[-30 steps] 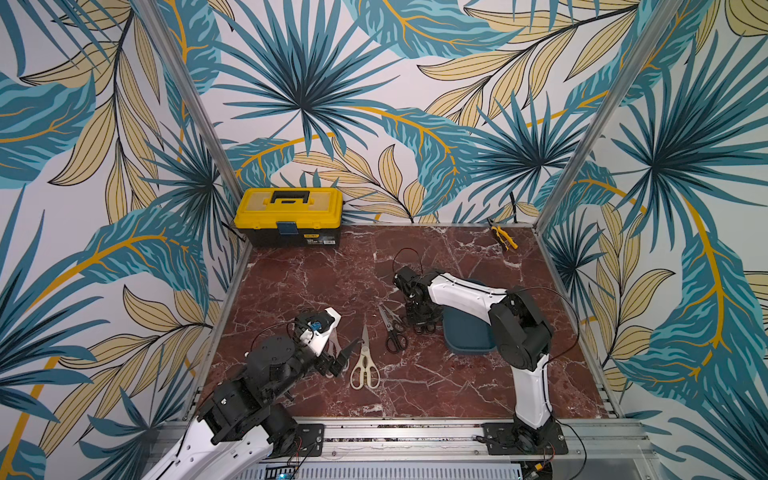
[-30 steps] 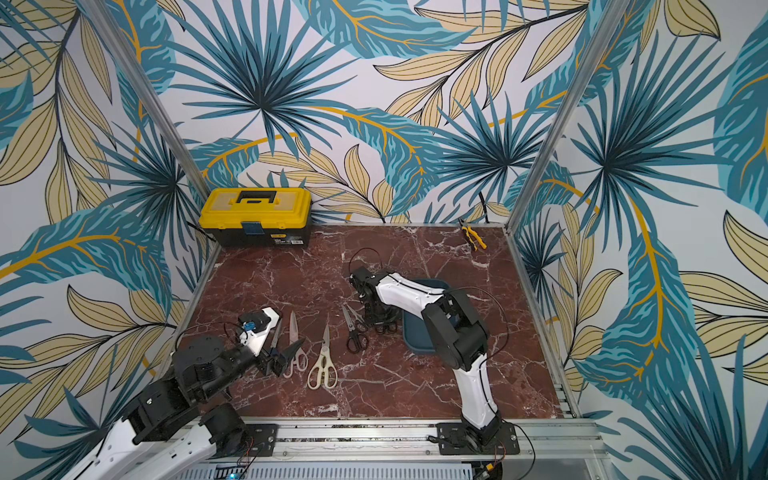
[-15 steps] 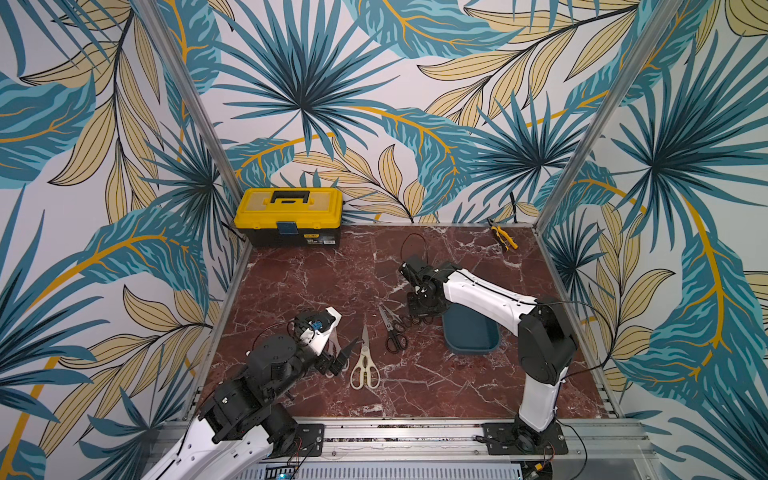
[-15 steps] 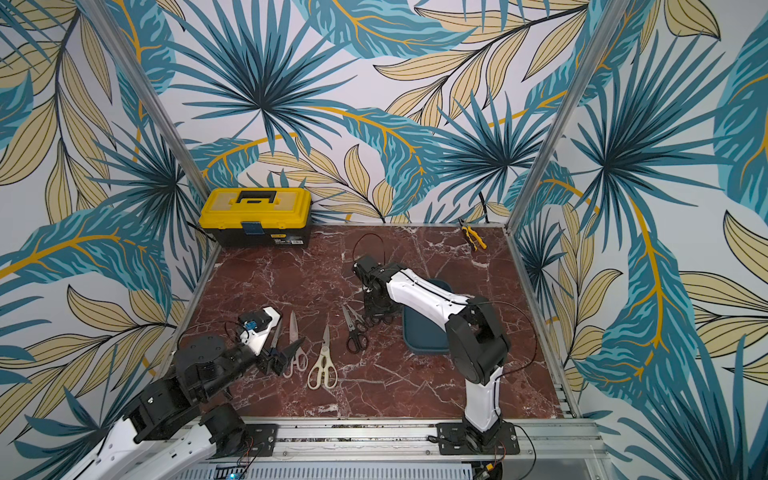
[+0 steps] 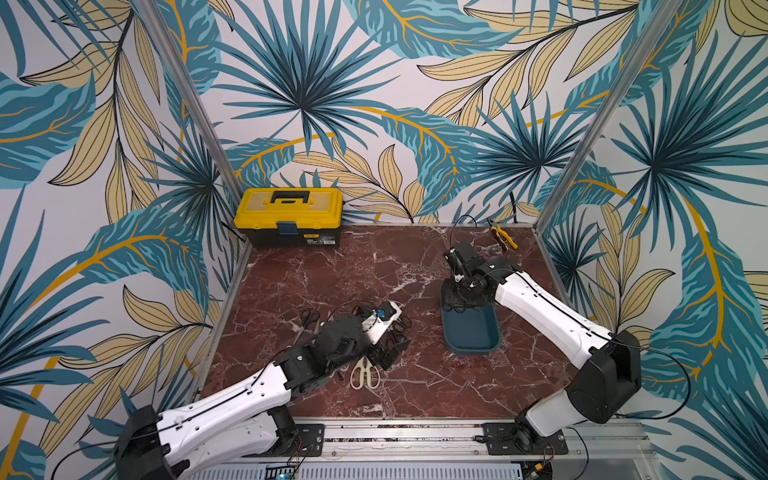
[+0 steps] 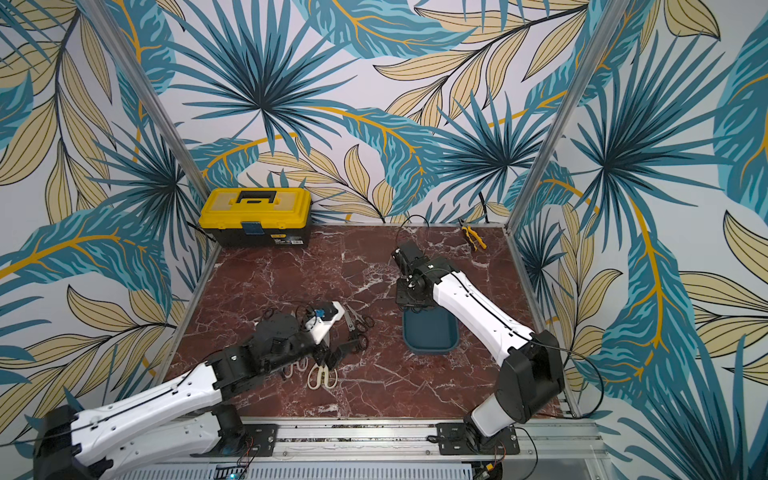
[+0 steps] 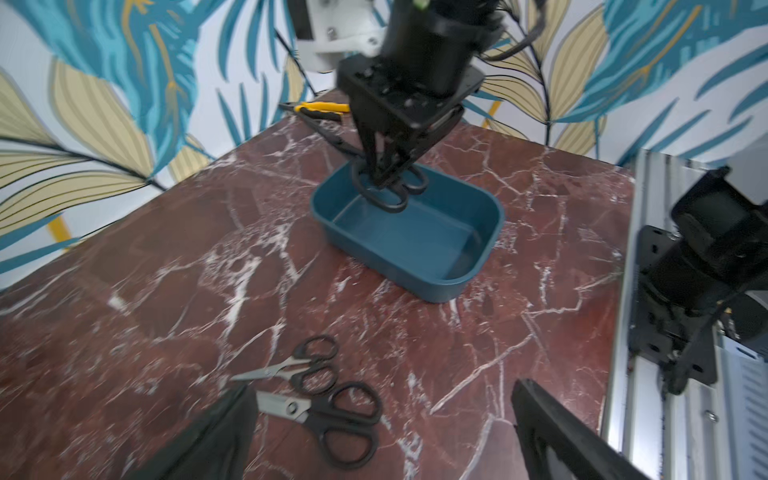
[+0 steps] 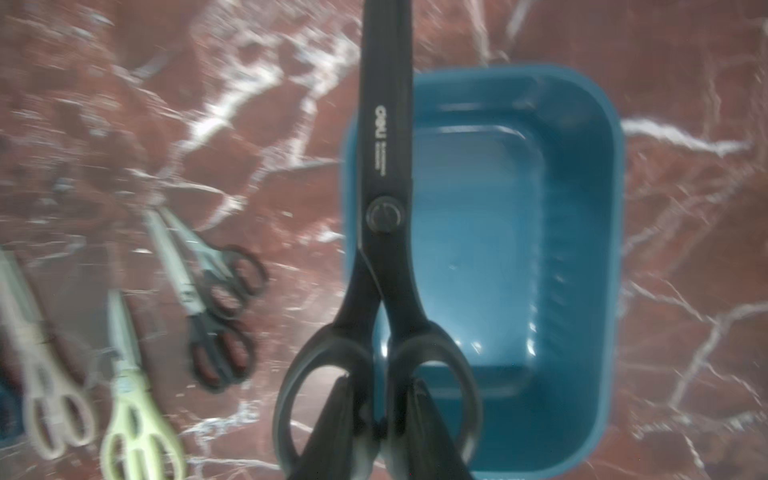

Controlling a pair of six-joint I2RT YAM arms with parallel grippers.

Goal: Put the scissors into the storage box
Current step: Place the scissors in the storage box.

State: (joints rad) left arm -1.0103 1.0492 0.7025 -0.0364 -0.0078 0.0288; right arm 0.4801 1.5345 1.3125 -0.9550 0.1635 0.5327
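The right gripper (image 8: 380, 380) is clenched on the handles of a large black pair of scissors (image 8: 386, 216) held over the empty storage box (image 8: 615, 249), so the placing step is in hand; the blades reach past an end rim, so I judge the pair must shift inward before lowering and release. The left gripper (image 5: 392, 352) hangs spread wide above two black-handled pairs (image 7: 332, 411) on the marble table (image 7: 124, 291), near the cream shears (image 5: 365, 374); the yellow pliers (image 5: 505, 240) and toolbox (image 5: 289, 216) stand well clear.
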